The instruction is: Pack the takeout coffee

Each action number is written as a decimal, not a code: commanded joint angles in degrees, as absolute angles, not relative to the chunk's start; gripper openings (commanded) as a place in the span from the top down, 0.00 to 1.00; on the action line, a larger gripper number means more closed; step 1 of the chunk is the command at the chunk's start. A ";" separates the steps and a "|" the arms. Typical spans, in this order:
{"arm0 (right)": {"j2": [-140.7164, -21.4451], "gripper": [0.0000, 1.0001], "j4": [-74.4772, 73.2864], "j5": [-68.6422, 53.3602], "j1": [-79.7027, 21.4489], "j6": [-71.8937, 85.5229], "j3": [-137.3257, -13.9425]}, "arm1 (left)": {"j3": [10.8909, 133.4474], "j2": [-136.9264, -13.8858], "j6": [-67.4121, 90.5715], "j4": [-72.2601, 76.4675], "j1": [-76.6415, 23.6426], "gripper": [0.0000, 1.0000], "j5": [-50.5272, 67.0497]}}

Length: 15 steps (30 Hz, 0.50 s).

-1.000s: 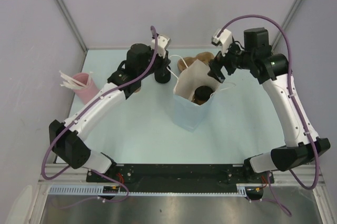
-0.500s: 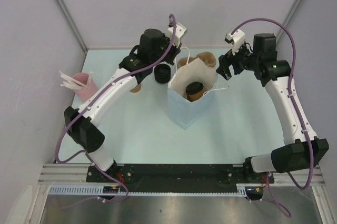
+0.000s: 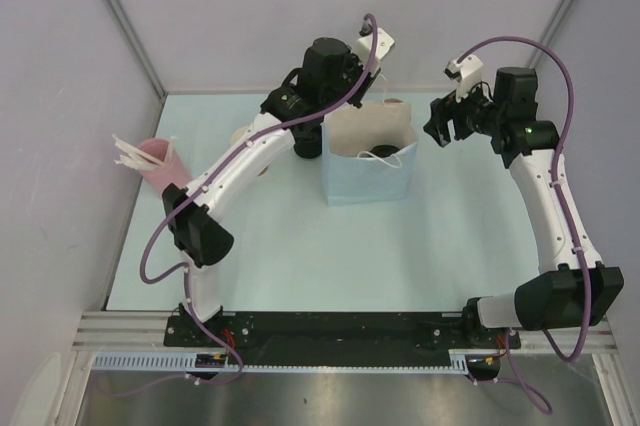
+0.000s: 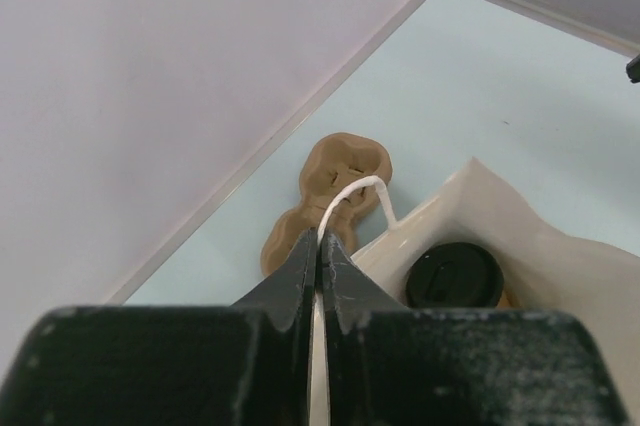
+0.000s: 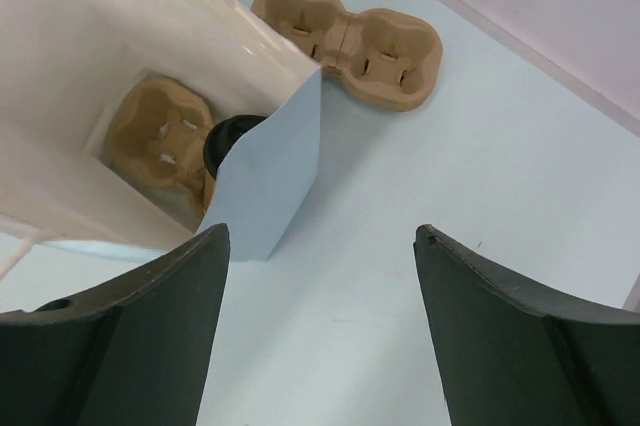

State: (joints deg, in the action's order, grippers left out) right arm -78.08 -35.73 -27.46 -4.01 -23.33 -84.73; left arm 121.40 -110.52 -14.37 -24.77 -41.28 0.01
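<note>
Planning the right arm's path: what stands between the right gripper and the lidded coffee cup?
In the right wrist view: bare table ahead of the right gripper, then the pale-blue wall of the bag holding the cup.

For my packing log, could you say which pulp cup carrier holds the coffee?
The carrier inside the bag, with the black-lidded coffee; the other carrier lies empty on the table.

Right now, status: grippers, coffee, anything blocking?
Left gripper shut on bag handle. Right gripper open, beside bag. Lidded coffee inside bag. No obstruction seen.
</note>
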 commanded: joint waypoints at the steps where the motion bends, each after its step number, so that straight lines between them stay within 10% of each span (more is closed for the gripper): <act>1: -76.20 0.22 -32.70 -26.46 -3.52 -22.06 -84.20 | 124.80 -110.92 -15.47 -23.64 -42.27 0.93 -2.55; 6: -75.94 0.24 -31.91 -25.49 -3.34 -21.62 -83.59 | 124.80 -110.83 -15.56 -22.85 -42.71 0.88 -2.64; 15: -75.15 0.22 -31.20 -25.05 -2.46 -21.27 -82.36 | 124.63 -109.17 -16.78 -23.20 -42.89 0.37 -3.60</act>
